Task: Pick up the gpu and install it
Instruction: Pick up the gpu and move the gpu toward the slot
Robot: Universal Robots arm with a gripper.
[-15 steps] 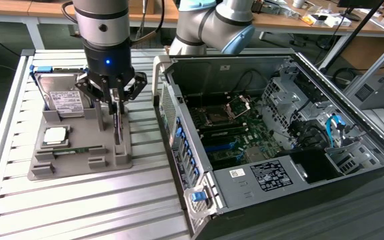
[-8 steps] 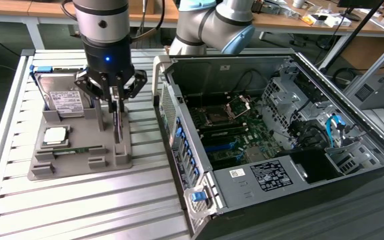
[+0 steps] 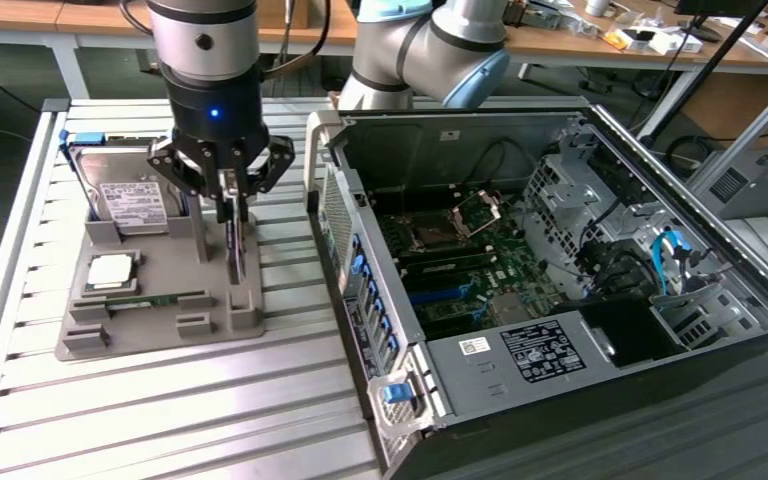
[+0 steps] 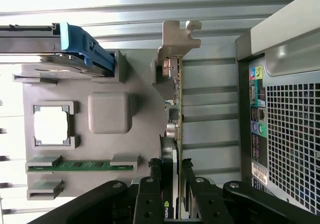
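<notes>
Exterior view, from its left: on the slatted table point(image 3: 157, 420) we see a grey holder point(image 3: 157, 340) with the hard drive point(image 3: 131, 195) upright at the back, a processor chip point(image 3: 111, 270) and green memory stick point(image 3: 144, 300) in front, then the gpu point(image 3: 236, 255) standing on edge at the holder's right edge in that view. The gripper point(image 3: 233, 205) hangs right above it, fingers point(image 4: 149, 196) clamped on both faces of the card's top edge; its lower edge seems to sit in the holder's slot, but we cannot confirm. Open computer case point(image 3: 438, 150) lies on the exterior view's right, gpu outside it.
</notes>
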